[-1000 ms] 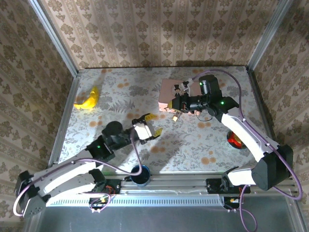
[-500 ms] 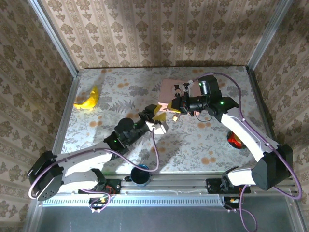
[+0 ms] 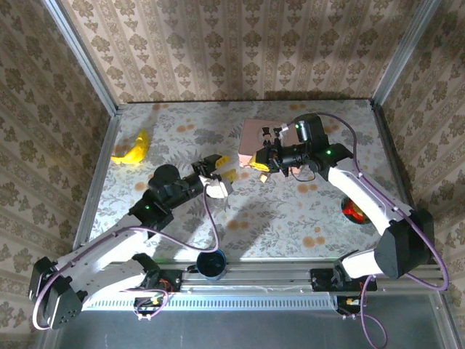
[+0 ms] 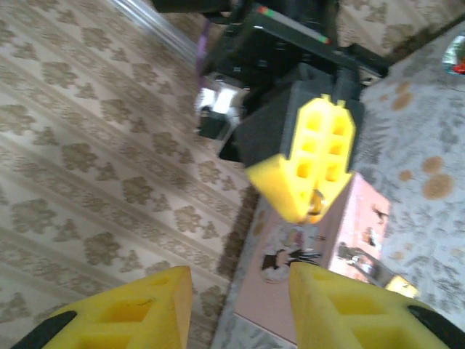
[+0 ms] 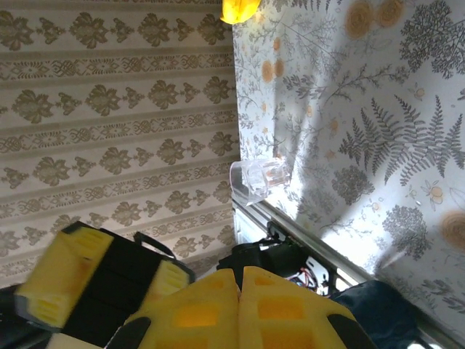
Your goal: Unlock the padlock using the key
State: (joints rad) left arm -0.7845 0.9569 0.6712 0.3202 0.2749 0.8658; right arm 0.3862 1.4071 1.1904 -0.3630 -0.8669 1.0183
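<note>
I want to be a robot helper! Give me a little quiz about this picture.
1. True or false: the padlock lies on top of the banana.
2. The right hand is: A) wide open, B) shut, C) holding the pink box.
3. Fill in: the left hand has a gap between two fingers coloured ___.

Key:
1. False. The padlock is at the pink box's latch, far from the banana.
2. B
3. yellow
</note>
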